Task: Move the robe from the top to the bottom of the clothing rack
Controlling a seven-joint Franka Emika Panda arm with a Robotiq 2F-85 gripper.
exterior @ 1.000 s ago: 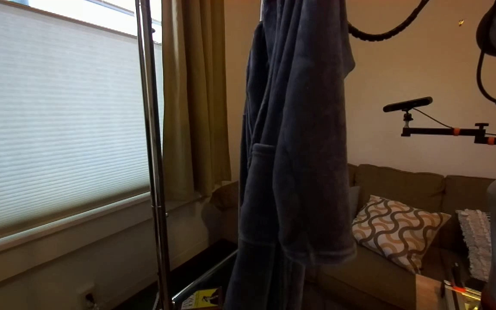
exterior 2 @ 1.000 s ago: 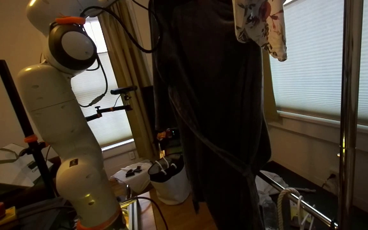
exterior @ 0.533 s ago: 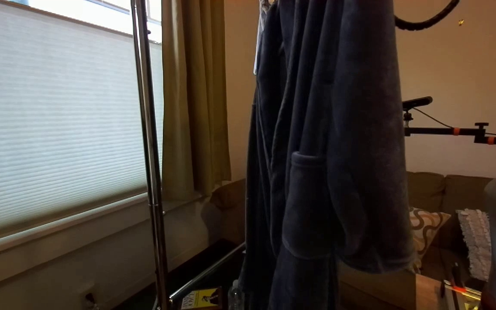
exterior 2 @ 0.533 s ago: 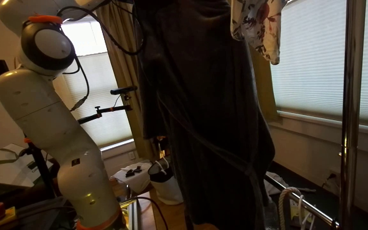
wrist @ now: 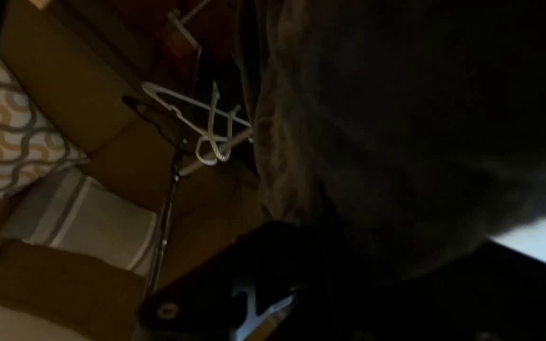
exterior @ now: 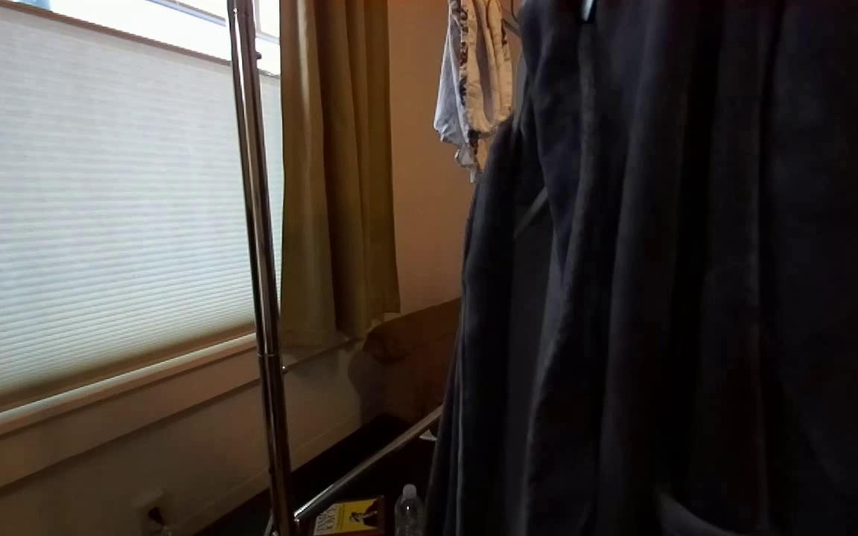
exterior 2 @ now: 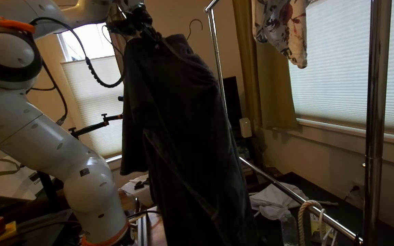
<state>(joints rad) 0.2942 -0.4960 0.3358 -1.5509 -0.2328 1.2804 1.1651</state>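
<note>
The gripper (exterior 2: 150, 34) pinches the robe (exterior 2: 186, 112) near the shoulder, and down it all hangs, long and dark, below the gripper, hem out of sight! Just beside the gripper a hanger hook (exterior 2: 190, 27) pokes up at the neck, clear of the clothing rack (exterior 2: 217, 54) standing beyond. Farther out on that same side, look, a floral garment (exterior 2: 280, 27), well apart from the gripper. And lower, well beneath the gripper, there's the rack's bottom bar (exterior 2: 279, 185), a rope loop (exterior 2: 301, 217) draped over it.
</note>
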